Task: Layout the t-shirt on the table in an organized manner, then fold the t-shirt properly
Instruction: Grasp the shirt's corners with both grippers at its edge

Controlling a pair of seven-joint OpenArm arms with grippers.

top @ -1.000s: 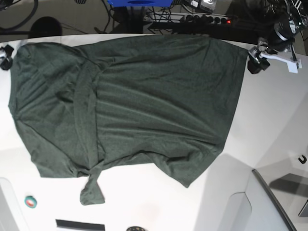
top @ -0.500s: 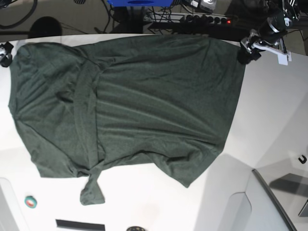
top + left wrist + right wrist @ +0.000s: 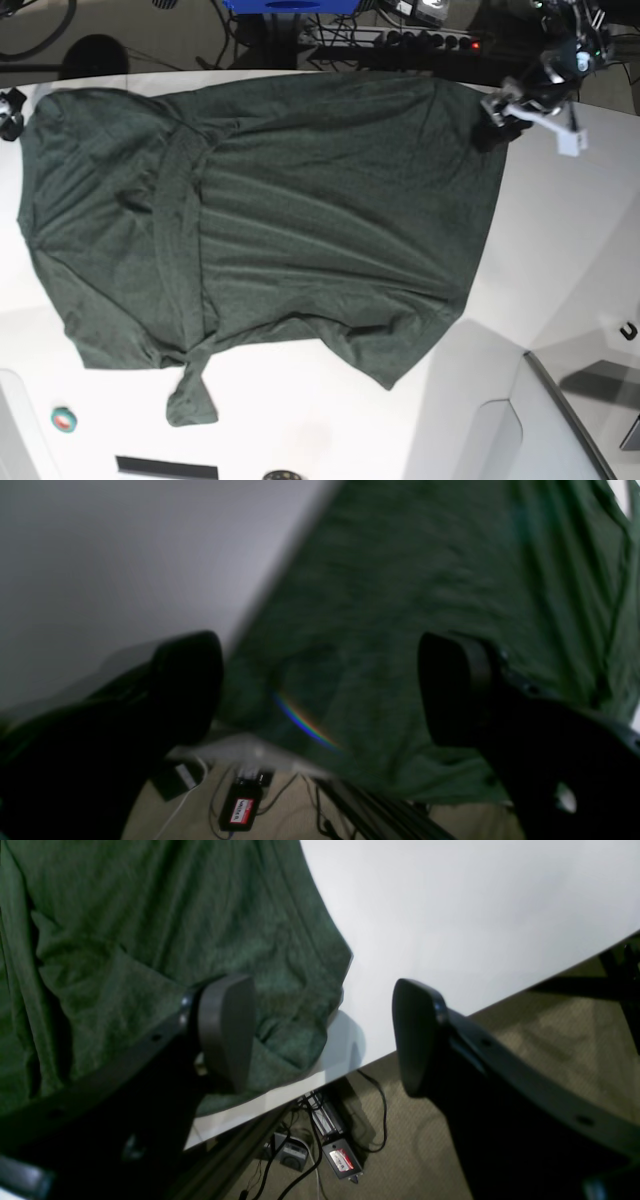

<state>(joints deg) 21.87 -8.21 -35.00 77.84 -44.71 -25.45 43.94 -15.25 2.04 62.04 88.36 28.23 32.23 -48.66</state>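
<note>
Through my left wrist camera, my left claw (image 3: 320, 690) stood spread wide, its two dark fingers (image 3: 452, 685) well apart with nothing between them. Under it lay the t-shirt (image 3: 425, 605), its far corner just at the table (image 3: 125, 555) edge, with cables and floor showing beyond. The picture was blurred, so I could not tell whether a finger brushed the cloth. The fabric looked thin and soft, lying in shallow ripples; I judged it light, limp and apt to drag or bunch if pulled from one point only.

Through my right wrist camera, my right claw (image 3: 322, 1035) was likewise spread and empty. One finger (image 3: 225, 1030) hung above the t-shirt's rumpled corner, the other beyond the shirt's hem, over the table edge and floor. That corner lay crumpled in small folds right by the edge, a fair place to pinch, I thought, taking the hem itself, not loose cloth inside it.

From the base camera, the t-shirt (image 3: 300, 220) covered most of the far part of the table (image 3: 560, 250), spread broadly but not neatly: a long ridge ran down it and a twisted sleeve or tail poked out on the near side. My left claw (image 3: 492, 128) sat at the shirt's far corner on that view's right; my right claw (image 3: 10, 110) showed only at the shirt's opposite far corner, at the frame edge.
</note>
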